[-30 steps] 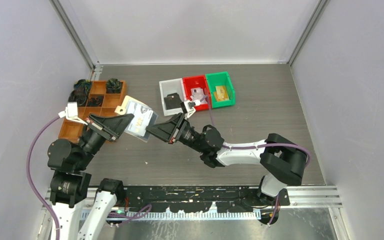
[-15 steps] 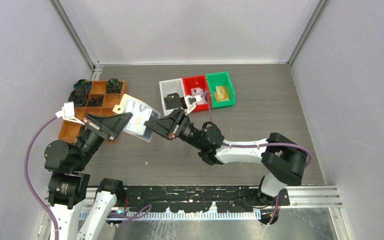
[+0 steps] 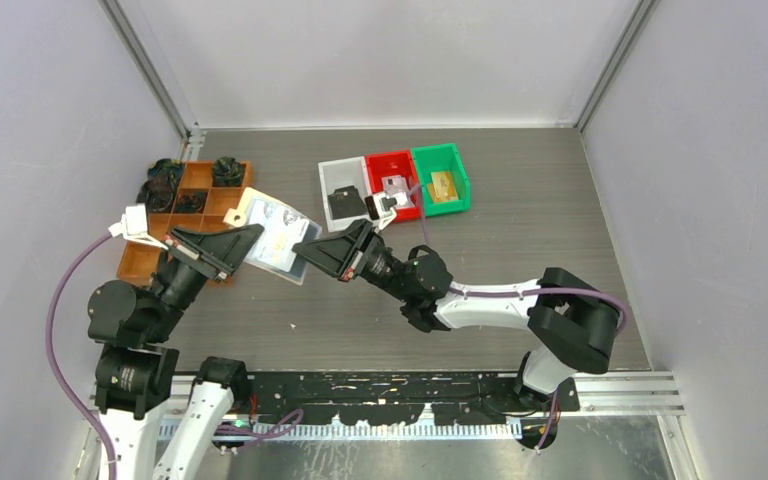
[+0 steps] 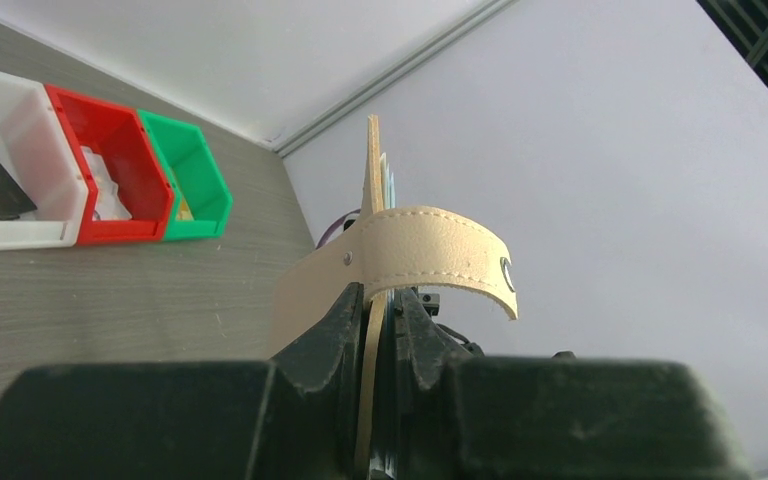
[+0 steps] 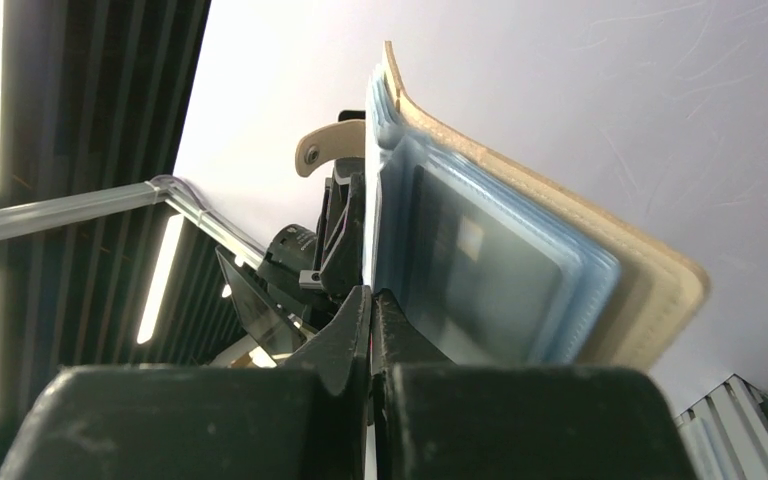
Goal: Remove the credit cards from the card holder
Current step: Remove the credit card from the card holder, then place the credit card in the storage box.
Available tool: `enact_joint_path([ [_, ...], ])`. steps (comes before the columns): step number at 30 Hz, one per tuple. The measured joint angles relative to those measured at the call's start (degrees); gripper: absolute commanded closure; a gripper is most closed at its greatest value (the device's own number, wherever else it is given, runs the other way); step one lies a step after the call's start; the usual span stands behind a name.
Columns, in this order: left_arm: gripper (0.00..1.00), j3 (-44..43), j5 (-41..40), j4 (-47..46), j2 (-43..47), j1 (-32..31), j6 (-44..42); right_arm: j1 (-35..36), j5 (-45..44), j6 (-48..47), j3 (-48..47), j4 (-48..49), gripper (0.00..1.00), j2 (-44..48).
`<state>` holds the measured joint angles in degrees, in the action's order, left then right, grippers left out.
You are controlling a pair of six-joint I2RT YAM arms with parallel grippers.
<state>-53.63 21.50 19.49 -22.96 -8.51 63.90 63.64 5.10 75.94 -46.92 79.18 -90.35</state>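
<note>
Left pincer (image 4: pixel 378 300) pinches the tan card holder (image 3: pixel 272 236), held off the bench (image 3: pixel 520 180) just left of the white bin (image 3: pixel 340 173). Right pincer (image 5: pixel 370 300) is clamped on its clear sleeves (image 5: pixel 480 270), possibly on a card inside.

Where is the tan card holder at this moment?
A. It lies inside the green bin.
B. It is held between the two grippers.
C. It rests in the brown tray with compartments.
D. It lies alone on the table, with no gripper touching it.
B: the left gripper and the right gripper are both closed on opposite edges of the card holder, as both wrist views also show.
</note>
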Motion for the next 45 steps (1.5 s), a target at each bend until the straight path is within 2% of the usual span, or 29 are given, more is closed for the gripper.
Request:
enact_joint_path([
  [19,1.0,-4.5,-3.4,0.6,-0.9,0.0,-2.2,-0.3,-1.2,-1.0,6.0,0.6,0.99,4.7],
  [23,1.0,-5.7,-4.0,0.6,-1.3,0.0,-6.1,-2.5,-1.0,-0.6,11.3,-1.3,0.99,7.9],
  [26,1.0,-6.8,-3.8,0.9,-2.3,0.0,-9.6,-6.8,0.0,0.3,14.6,-6.1,0.99,11.3],
  [30,1.0,-7.3,-1.2,1.3,-3.5,0.0,-14.7,-17.8,5.0,-0.5,13.6,-22.5,0.99,16.7],
  [32,1.0,-7.3,1.2,2.2,-4.2,0.0,-17.4,-23.4,7.6,-3.9,9.2,-34.1,0.99,17.3],
  [34,0.99,-7.3,4.4,3.4,-5.1,0.0,-20.5,-28.7,9.4,-10.3,0.8,-49.1,0.99,15.8],
  [39,1.0,-6.6,15.6,7.0,-8.7,0.0,-27.3,-36.4,10.5,-27.1,-23.2,-77.7,0.99,5.2],
  [42,1.0,-4.9,22.6,8.3,-12.2,0.0,-30.6,-38.4,10.5,-34.6,-34.4,-88.2,0.99,-3.5],
  [45,1.0,-2.1,27.9,9.4,-16.3,0.0,-34.2,-39.3,10.2,-40.2,-40.9,-95.0,0.99,-12.2],
])
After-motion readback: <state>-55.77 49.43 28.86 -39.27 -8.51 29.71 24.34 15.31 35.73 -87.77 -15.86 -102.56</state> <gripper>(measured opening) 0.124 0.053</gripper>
